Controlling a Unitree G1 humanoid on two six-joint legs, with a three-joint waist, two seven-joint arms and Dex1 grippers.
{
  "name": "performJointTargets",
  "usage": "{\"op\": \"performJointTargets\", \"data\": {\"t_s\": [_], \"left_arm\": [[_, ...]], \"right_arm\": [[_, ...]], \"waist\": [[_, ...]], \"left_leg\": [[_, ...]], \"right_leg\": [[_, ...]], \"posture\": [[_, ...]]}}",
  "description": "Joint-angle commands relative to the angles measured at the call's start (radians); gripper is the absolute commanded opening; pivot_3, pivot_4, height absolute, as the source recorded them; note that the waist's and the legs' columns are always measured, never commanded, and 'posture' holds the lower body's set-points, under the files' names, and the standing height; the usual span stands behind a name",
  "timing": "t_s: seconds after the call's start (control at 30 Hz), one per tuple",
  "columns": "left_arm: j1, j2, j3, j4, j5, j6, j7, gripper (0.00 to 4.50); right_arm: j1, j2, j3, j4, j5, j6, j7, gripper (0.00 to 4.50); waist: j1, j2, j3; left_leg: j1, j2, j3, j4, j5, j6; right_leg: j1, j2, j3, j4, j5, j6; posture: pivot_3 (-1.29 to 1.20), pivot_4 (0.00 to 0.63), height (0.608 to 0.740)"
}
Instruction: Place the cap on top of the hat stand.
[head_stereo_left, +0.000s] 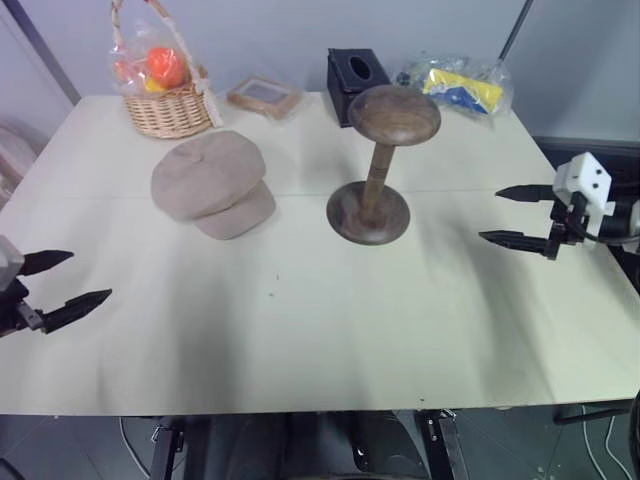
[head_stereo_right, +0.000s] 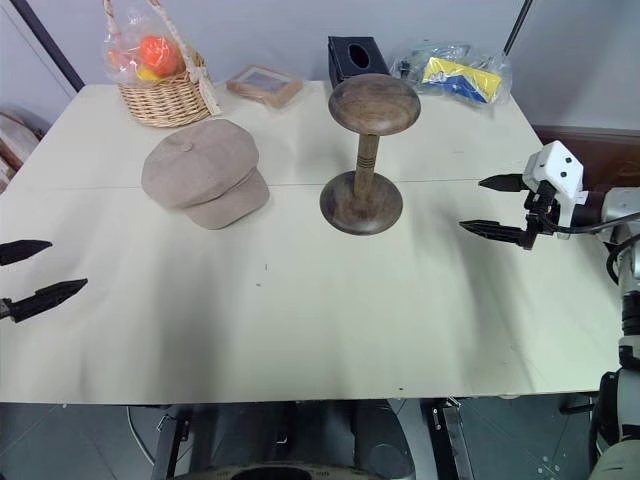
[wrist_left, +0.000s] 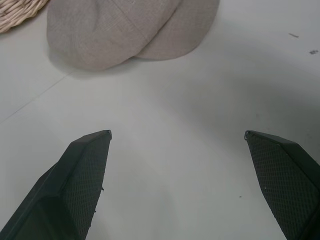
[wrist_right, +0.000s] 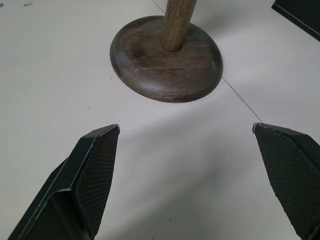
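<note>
Cap (head_stereo_left: 210, 182): beige-tan fabric, lying flat on the table (head_stereo_left: 320, 330), crown up with its short brim turned toward 5 o'clock; nothing touches it.
Cap's place: at about 9 o'clock from the hat stand (head_stereo_left: 375, 165), near it but apart, and just at 5 o'clock of the wicker basket (head_stereo_left: 168, 105).
Hat stand: dark wood, upright near the table's middle, round base flat on the surface, slim post, wide mushroom top bare.
Left gripper (head_stereo_left: 62, 281): at the table's 8 o'clock edge, two black fingers spread wide, holding nothing; in its wrist view the cap lies ahead, well clear of the fingertips (wrist_left: 95, 150).
Right gripper (head_stereo_left: 512, 215): at 3 o'clock of the stand, fingers spread wide and empty, pointing toward the stand; its wrist view shows the stand's base ahead, apart from the fingers.
Back edge, 12 o'clock: black tissue box (head_stereo_left: 356, 76) just behind the stand's top, a small wooden frame (head_stereo_left: 264, 97), and a clear bag (head_stereo_left: 455, 85) with blue and yellow contents, possibly packets.
Basket: holds something orange under clear wrap.
</note>
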Motion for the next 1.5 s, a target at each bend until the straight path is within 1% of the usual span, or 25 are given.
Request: {"op": "performJointTargets", "data": {"t_s": [0.03,0.2,0.43,0.63,0.73,0.87,0.93,0.97,1.0,1.07,1.1,1.2,1.27,1.33,1.4,1.5], "left_arm": [[0.002,0.028,0.026,-0.009,0.007,0.001,-0.024,4.50],[-0.023,0.024,0.019,-0.004,0.026,-0.005,-0.002,4.50],[-0.048,0.020,0.015,-0.043,0.026,0.005,0.016,4.50],[-0.062,-0.012,-0.019,-0.141,0.018,0.037,0.076,4.50],[-0.043,-0.052,-0.072,-0.206,0.082,-0.017,0.129,4.50],[-0.009,-0.135,-0.210,-0.300,0.214,-0.136,0.224,4.50],[-0.021,-0.181,-0.324,-0.342,0.344,-0.201,0.327,4.50],[-0.046,-0.220,-0.385,-0.356,0.407,-0.208,0.398,4.50],[-0.073,-0.264,-0.441,-0.370,0.462,-0.190,0.473,4.50],[-0.121,-0.351,-0.582,-0.397,0.556,-0.180,0.564,4.50],[-0.155,-0.388,-0.660,-0.388,0.639,-0.182,0.616,4.50],[-0.294,-0.484,-0.818,-0.283,0.839,-0.200,0.767,4.50],[-0.377,-0.535,-0.883,-0.199,0.946,-0.204,0.868,4.50],[-0.443,-0.592,-0.935,-0.129,1.005,-0.193,0.931,4.50],[-0.528,-0.626,-1.009,-0.028,1.104,-0.197,0.989,4.50],[-0.616,-0.662,-1.049,0.107,1.160,-0.182,1.039,4.50]], "right_arm": [[-0.023,-0.013,-0.025,0.007,0.007,-0.023,0.009,4.37],[-0.020,-0.012,-0.027,0.008,0.007,-0.036,0.007,4.37],[-0.026,-0.006,-0.034,-0.004,0.024,-0.020,0.005,4.37],[-0.038,-0.003,-0.031,-0.022,0.037,0.021,0.009,4.37],[-0.008,-0.004,-0.037,-0.087,0.043,0.027,0.001,4.37],[0.070,-0.012,-0.052,-0.254,0.089,0.085,0.004,4.37],[0.119,-0.025,-0.070,-0.392,0.154,0.162,0.018,4.37],[0.137,-0.034,-0.083,-0.462,0.193,0.208,0.021,4.37],[0.151,-0.044,-0.097,-0.524,0.231,0.254,0.023,4.37],[0.165,-0.066,-0.126,-0.629,0.310,0.348,0.022,4.37],[0.164,-0.076,-0.138,-0.670,0.345,0.390,0.014,4.37],[0.151,-0.102,-0.162,-0.743,0.423,0.484,-0.009,4.37],[0.144,-0.120,-0.175,-0.772,0.455,0.524,-0.014,4.37],[0.129,-0.139,-0.183,-0.791,0.486,0.559,-0.017,4.37],[0.103,-0.155,-0.189,-0.792,0.507,0.584,-0.025,4.37],[0.071,-0.162,-0.182,-0.788,0.512,0.599,-0.045,4.37]], "waist": [[0.000,0.000,0.000],[0.000,0.000,0.000],[0.000,0.000,0.000],[0.000,0.000,0.000],[0.000,0.001,0.000],[0.002,0.000,0.000],[0.006,0.001,0.000],[0.007,0.001,0.000],[0.010,0.001,-0.001],[0.012,0.001,-0.001],[0.015,0.002,-0.001],[0.018,0.000,-0.002],[0.023,0.000,-0.002],[0.024,0.000,-0.002],[0.026,0.000,-0.002],[0.029,0.000,-0.002]], "left_leg": [[0.000,0.000,0.000,0.000,0.000,0.000],[0.000,0.000,0.000,0.000,0.000,0.000],[0.000,0.000,0.000,0.000,0.000,0.000],[0.000,0.000,0.000,0.000,0.000,0.000],[0.000,0.000,0.000,0.000,0.000,0.000],[0.000,0.000,0.000,0.000,0.000,0.000],[0.000,0.000,0.000,0.001,0.000,0.000],[0.000,0.000,0.000,0.001,0.000,0.000],[0.000,0.000,-0.001,0.001,0.000,0.000],[0.000,-0.001,-0.001,0.002,0.000,0.000],[0.000,-0.001,-0.002,0.003,0.000,0.000],[0.000,-0.003,-0.004,0.005,0.000,0.000],[0.000,-0.003,-0.004,0.006,0.000,0.000],[0.000,-0.002,-0.004,0.006,0.000,0.000],[0.000,-0.003,-0.003,0.006,0.000,0.000],[0.000,-0.003,-0.002,0.007,0.000,0.000]], "right_leg": [[0.000,0.000,0.000,0.000,0.000,0.000],[0.000,0.000,0.000,0.000,0.000,0.001],[0.000,0.001,0.000,0.001,0.001,0.003],[0.000,0.001,0.000,0.001,0.002,0.003],[0.000,0.000,0.000,0.001,0.002,0.004],[0.000,0.000,0.000,0.001,0.002,0.004],[0.000,0.000,0.001,0.001,0.002,0.004],[0.000,0.000,0.001,0.002,0.002,0.004],[0.001,0.000,0.001,0.002,0.002,0.004],[0.002,0.001,0.000,0.002,0.002,0.004],[0.002,0.001,0.000,0.003,0.002,0.004],[0.004,0.001,-0.002,0.002,0.004,0.007],[0.005,0.002,-0.002,0.003,0.004,0.007],[0.005,0.002,-0.002,0.003,0.004,0.007],[0.004,0.001,-0.002,0.003,0.004,0.007],[0.004,0.002,-0.002,0.003,0.004,0.008]], "posture": [[0.00,0.150,0.740],[0.00,0.150,0.740],[0.00,0.150,0.740],[0.00,0.150,0.740],[0.00,0.150,0.740],[0.00,0.150,0.740],[0.00,0.150,0.740],[0.00,0.150,0.740],[0.00,0.150,0.740],[0.00,0.150,0.740],[0.00,0.150,0.740],[0.00,0.150,0.740],[0.00,0.150,0.740],[0.00,0.150,0.740],[0.00,0.150,0.740],[0.00,0.150,0.740]]}}
